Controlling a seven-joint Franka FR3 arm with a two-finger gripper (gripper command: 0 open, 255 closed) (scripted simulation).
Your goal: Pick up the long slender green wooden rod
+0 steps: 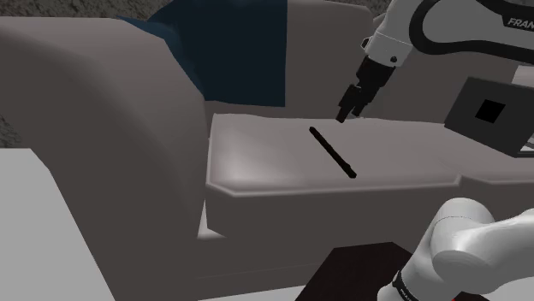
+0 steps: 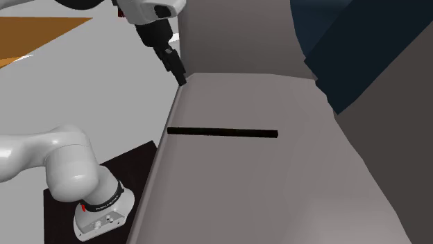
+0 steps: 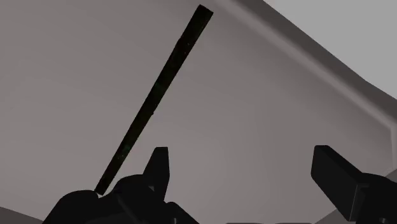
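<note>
A long, thin rod [image 1: 332, 152] that looks almost black with a faint green tint lies flat on the grey seat cushion [image 1: 257, 154] of a sofa. In the second exterior view the rod [image 2: 222, 132] runs across the cushion [image 2: 264, 180] from its outer edge toward the middle. My gripper [image 1: 346, 114] hangs above the cushion, apart from the rod and past its far end in the shoulder view; in the second exterior view the gripper [image 2: 179, 74] is over the cushion's edge. In the wrist view the fingers [image 3: 159, 167] stand wide apart, the gripper [image 3: 245, 168] is open and holds nothing, and the rod [image 3: 156, 98] lies just outside one finger.
The sofa's tall grey armrest [image 1: 111, 145] rises at the shoulder view's left, its backrest [image 1: 274, 60] behind the cushion. A dark blue cushion [image 1: 227, 56] leans against the backrest. A grey box with a black square [image 1: 489, 114] sits to the right. My dark stand [image 2: 104, 194] is beside the sofa.
</note>
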